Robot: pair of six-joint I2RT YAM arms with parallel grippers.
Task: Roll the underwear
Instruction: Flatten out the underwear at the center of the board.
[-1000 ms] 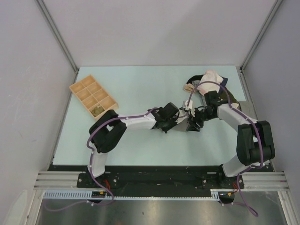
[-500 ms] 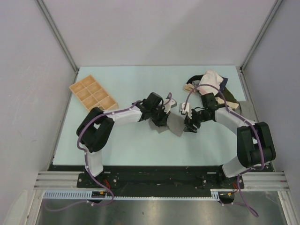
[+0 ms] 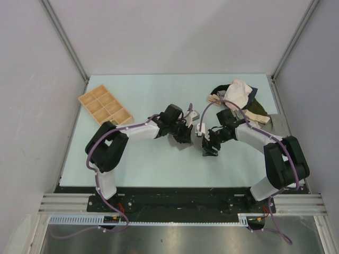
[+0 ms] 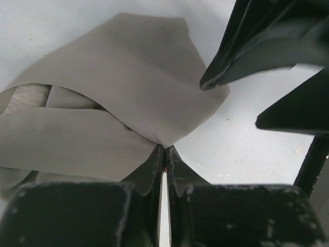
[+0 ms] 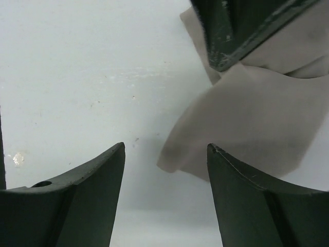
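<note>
Left gripper (image 4: 164,154) pinches the folded underwear (image 4: 128,87), lying left-right, its corner pointing right toward the spread, empty right gripper (image 5: 165,148)

High fixed camera looks down over the whole table (image 3: 148,95). Both wrist cameras, close behind their fingers (image 4: 146,172), share the underwear (image 4: 128,87).

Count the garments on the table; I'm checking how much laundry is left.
At least 6 visible: the taupe-grey underwear at centre, pinched by the left end effector; a pale pink-white, a dark navy, an olive, a beige and a grey garment heaped at the far right. More may lie hidden under them.
</note>
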